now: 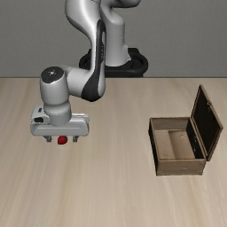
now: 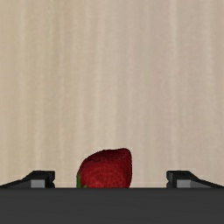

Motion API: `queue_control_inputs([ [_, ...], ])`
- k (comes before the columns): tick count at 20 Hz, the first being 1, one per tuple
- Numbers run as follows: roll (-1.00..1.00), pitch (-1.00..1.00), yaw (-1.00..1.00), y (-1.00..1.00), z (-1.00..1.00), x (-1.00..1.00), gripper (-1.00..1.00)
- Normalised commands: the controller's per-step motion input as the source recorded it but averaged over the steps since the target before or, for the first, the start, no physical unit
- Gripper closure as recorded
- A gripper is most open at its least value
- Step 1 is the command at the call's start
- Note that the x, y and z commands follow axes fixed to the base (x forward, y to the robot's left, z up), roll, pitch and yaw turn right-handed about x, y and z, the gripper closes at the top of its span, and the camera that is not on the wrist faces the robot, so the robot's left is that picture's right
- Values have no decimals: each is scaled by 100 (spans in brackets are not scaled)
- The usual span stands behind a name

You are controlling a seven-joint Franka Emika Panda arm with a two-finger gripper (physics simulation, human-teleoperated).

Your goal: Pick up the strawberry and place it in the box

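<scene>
Strawberry [image 2: 105,169]: sat on the table [image 2: 112,70] between the pincer's fingertips [image 2: 42,179], touching neither.
Wrist, pincer [image 2: 112,180]: fingers stood apart, both clear of the fruit.
Exterior, pincer [image 1: 60,135]: hung low over the strawberry [image 1: 62,139].
Exterior, box [image 1: 180,142]: lid up, well apart from the pincer, toward the exterior view's right.

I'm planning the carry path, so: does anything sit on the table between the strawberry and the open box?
Nothing visible does. Bare table runs from the strawberry, under the end effector, to the box at the exterior view's right; its lid stands open on the side away from the strawberry.
</scene>
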Motion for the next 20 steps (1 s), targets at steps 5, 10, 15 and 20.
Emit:
queue_control_inputs([
  [5,0,0,0,0,-40,0,100],
  [10,0,0,0,0,0,0,100],
  [15,0,0,0,0,80,0,100],
  [20,0,0,0,0,100,0,100],
])
